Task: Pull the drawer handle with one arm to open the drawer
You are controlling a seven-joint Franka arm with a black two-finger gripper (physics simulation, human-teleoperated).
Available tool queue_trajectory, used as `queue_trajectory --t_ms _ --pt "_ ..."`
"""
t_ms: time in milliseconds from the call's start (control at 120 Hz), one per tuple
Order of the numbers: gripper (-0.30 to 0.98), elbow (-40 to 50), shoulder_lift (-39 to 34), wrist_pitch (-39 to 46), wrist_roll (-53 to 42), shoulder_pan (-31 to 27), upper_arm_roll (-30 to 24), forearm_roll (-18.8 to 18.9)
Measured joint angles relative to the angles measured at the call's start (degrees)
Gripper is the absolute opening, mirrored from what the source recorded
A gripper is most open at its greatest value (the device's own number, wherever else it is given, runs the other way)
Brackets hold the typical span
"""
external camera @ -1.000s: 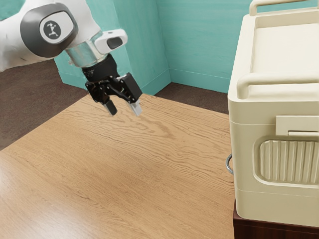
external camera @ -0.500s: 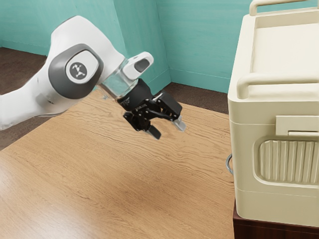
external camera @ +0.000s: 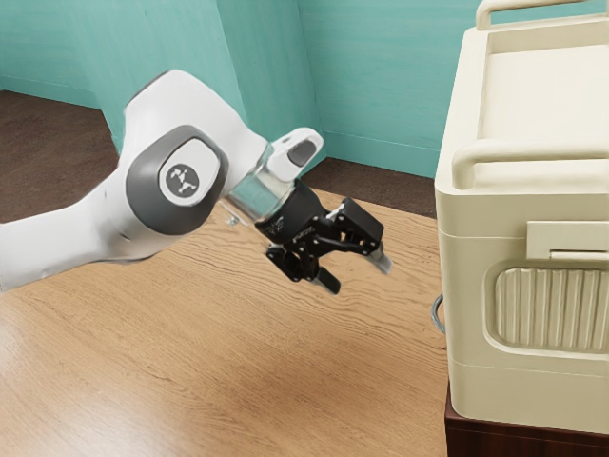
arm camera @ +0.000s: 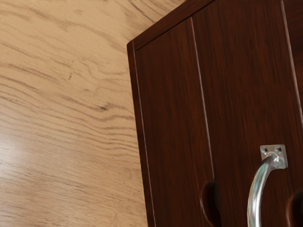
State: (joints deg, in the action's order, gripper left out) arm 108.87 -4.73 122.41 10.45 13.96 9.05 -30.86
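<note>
Exterior view: my jaws, spread apart and empty, have advanced toward the handle (external camera: 438, 314), which lies ahead of them, untouched. Wrist view: handle fixed to the drawer (arm camera: 246, 94) before my jaws. Judgement: approach progressing; grip, then pull, remain.

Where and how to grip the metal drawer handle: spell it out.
Take the handle by its curved bar, clear of the mounting plate. Come from in front of the dark wooden face, since the bar bows outward from it. I'd set the open tool astride the bar, one finger along each long side; the bow probably leaves room.
</note>
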Motion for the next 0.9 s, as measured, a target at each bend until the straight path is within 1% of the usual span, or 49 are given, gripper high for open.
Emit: queue_trajectory --t_ms 92,267,450,658,900 --pt "0.66 0.0 0.0 0.8 0.8 -0.5 -1.3 -0.4" --pt "0.65 0.6 0.1 2.0 2.0 0.4 -2.6 -1.1" --pt "0.61 1.0 0.8 3.6 3.0 -0.1 -4.3 -1.5" --pt "0.56 0.9 2.0 4.6 3.9 0.5 -5.3 -1.7" --pt "0.46 0.6 2.8 5.0 4.8 -0.2 -5.6 -1.7"
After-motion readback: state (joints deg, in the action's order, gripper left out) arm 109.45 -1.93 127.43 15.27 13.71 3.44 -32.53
